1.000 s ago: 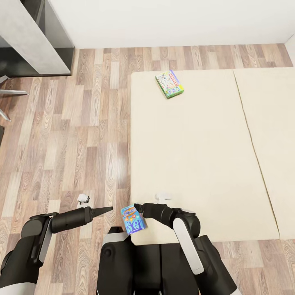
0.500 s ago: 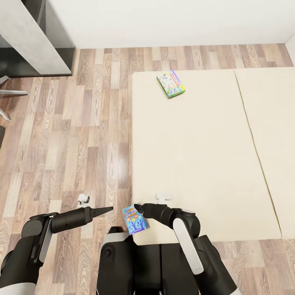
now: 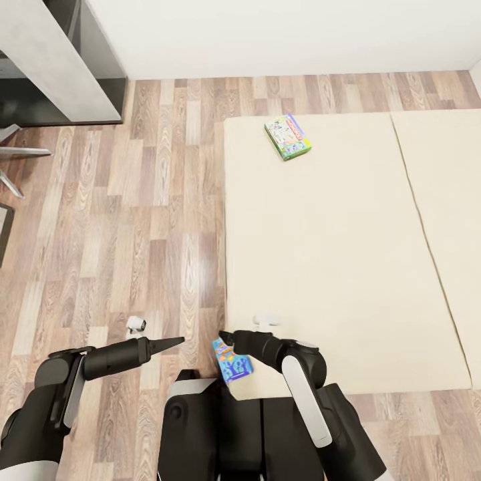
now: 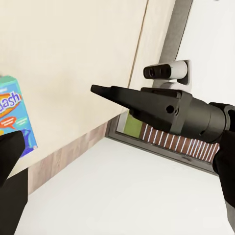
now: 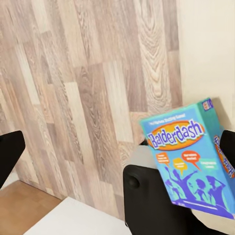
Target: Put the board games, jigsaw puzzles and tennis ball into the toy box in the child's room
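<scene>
Two black grippers reach forward: the right gripper (image 3: pixel 226 337) is open and empty over the small blue cardboard board game (image 3: pixel 232 361) on the beige mattress bed (image 3: pixel 334 254) edge; the left gripper (image 3: pixel 175 343) hangs wide open, holding nothing, over the wood-plank floor (image 3: pixel 120 220). Farther off, the green-edged white-topped Monopoly box (image 3: pixel 288 137) lies on the mattress.

Black, rounded arm shells with white side panels; each gripper tapers to slim black fingers (image 3: pixel 170 344).

Wide bare mattress is lying open on the bed (image 3: pixel 334 267) up to the Monopoly box (image 3: pixel 288 137); the grey desk (image 3: pixel 53 60) and the white wall (image 3: pixel 280 33) are bounding the plank floor (image 3: pixel 133 220).
</scene>
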{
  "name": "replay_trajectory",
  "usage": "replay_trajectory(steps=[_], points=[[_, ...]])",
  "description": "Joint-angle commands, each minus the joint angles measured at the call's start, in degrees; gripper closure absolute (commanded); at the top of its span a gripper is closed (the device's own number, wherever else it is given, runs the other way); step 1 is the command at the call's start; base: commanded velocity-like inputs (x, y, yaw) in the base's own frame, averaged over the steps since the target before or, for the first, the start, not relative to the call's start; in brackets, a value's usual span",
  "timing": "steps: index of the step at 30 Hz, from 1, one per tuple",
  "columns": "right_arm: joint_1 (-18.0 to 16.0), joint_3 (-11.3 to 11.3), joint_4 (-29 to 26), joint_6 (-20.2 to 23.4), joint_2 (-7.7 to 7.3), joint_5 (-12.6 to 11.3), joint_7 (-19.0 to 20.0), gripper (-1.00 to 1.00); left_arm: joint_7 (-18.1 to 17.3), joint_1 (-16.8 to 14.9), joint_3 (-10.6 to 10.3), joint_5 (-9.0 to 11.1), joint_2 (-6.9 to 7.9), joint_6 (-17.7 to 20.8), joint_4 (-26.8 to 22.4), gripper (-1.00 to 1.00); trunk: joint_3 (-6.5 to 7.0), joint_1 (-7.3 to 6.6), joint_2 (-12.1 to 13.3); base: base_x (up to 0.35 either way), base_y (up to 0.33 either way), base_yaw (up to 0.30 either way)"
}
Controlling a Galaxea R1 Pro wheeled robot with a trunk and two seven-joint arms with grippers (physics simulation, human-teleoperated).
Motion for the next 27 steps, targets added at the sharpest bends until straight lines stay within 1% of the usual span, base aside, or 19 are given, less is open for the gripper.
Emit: replay_trajectory(steps=[1, 8, 27], points=[[-0.02, 0.03, -0.06, 0.18, 0.01, -0.52, -0.47, -1.00, -0.23, -0.02, 0.01, -0.01, 0.01, 0.60, 0.00, -1.00, -0.05, 0.03, -0.09, 0.000, 0.090, 0.000], [-0.02, 0.08, 0.01, 0.09, 0.01, -0.53, -0.46, -1.00, -0.25, -0.02, 0.01, 0.01, 0.01, 0.60, 0.00, -1.00, 0.31, 0.03, -0.09, 0.000, 0.027, 0.000], [-0.02, 0.08, 0.02, -0.05, 0.01, -0.44, -0.46, -1.00, -0.25, -0.02, 0.01, 0.01, 0.01, 0.60, 0.00, -1.00, 2.01, 0.03, -0.09, 0.000, 0.001, 0.000]])
